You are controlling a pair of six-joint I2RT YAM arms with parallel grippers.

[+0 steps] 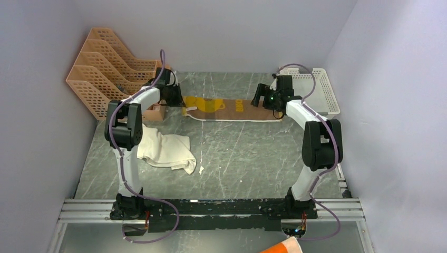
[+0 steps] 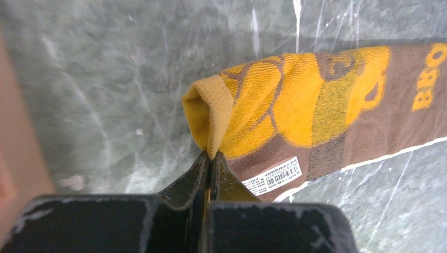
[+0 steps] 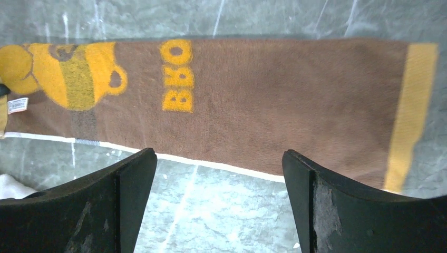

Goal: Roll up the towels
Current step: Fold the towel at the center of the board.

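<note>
Grey table (image 1: pixel 237 158): brown towel (image 1: pixel 232 109) between rack (image 1: pixel 105 63), basket (image 1: pixel 329 95)

The brown towel (image 3: pixel 295 100) carries bold yellow letters (image 3: pixel 177 76), turned sideways in the right wrist view. They read "BBO", though the last one may be a Q. In the left wrist view the same word sits at the picture's right edge, with its last letter still in view. A white label (image 2: pixel 272 176) at the towel's pale-edged hem shows a barcode with small print around it, too fine to read. From the top camera the lettering is small and yellow.
</note>
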